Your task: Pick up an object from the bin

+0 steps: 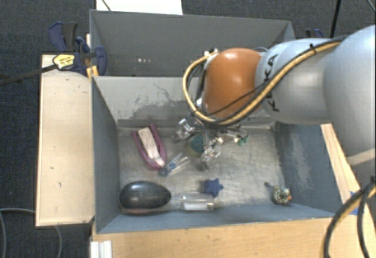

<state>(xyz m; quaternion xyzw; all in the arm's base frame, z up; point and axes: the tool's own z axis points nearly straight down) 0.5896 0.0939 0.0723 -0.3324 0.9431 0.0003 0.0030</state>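
Note:
My gripper (199,141) hangs low over the middle of the bin, under the arm's orange cover, and stands open. One metal fingertip (187,128) is toward the back left, the other toward the front right. Between them lies a small dark teal thing (194,145) on the bin floor. A clear tube with a blue end (174,164) lies just left of the front fingertip. A pink and purple pack (150,146) lies further left. A small green piece (240,140) sits to the gripper's right.
A black oval thing (144,197) rests in the front left corner, with a clear tube (197,203) beside it along the front wall. A blue star-shaped piece (211,186) lies front centre. A small brass-and-green thing (282,194) sits front right. The arm covers the bin's back right.

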